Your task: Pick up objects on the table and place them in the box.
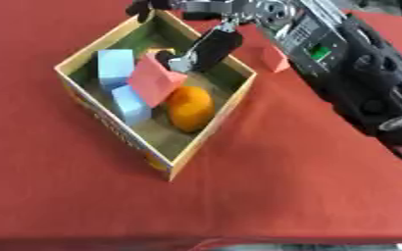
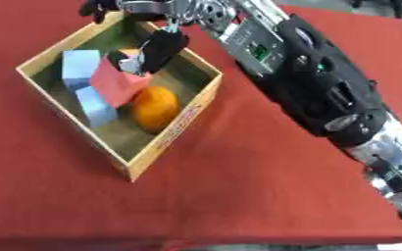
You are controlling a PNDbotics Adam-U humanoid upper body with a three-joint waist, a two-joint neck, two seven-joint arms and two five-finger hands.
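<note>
An open cardboard box (image 1: pixel 206 131) sits on the red table. Inside lie two light blue blocks (image 1: pixel 115 66) (image 1: pixel 131 104), an orange (image 1: pixel 190 108) and a red block (image 1: pixel 156 80) that leans tilted on them. My right hand (image 1: pixel 210 48) reaches in over the box's far side from the upper right. Its thumb touches the red block's top edge, while its fingers (image 1: pixel 144 7) are spread out above the box's far corner, away from the block. A second small red block (image 1: pixel 275 59) lies on the table just right of the box, beside my forearm. My left hand is not visible.
My black and silver right forearm (image 2: pixel 324 88) crosses the table's right side from the lower right to the box. The red tablecloth (image 1: pixel 84 196) stretches to the left of the box and in front of it.
</note>
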